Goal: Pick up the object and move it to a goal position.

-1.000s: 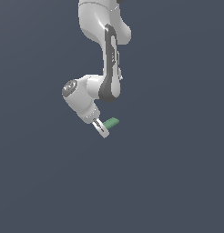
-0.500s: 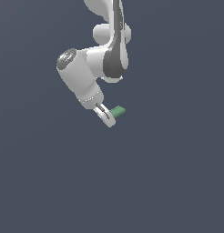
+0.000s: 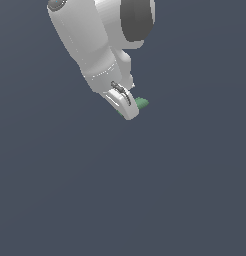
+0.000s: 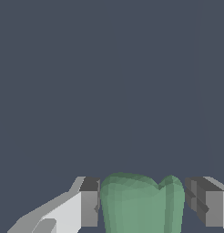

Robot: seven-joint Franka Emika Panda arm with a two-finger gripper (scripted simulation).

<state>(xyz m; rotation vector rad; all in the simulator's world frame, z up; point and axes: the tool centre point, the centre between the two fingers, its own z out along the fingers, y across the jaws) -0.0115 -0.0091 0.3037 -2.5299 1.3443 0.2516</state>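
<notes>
The object [image 3: 142, 103] is a small matte green piece with rounded ends, and its end sticks out beside the white fingers in the exterior view. My gripper [image 3: 128, 109] is shut on it and holds it in the air, in the upper middle of that view. In the wrist view the green object [image 4: 141, 205] sits between the two grey finger pads [image 4: 89, 207], which press on its sides. The lower part of the object is cut off by the frame edge. No goal marker shows in either view.
The large white arm link [image 3: 90, 45] fills the top of the exterior view above the gripper. Around and below it there is only a plain dark grey-blue background [image 3: 145, 200].
The arm has swung and now looks much larger in the exterior view. The gripper has moved upward, still holding the green object.
</notes>
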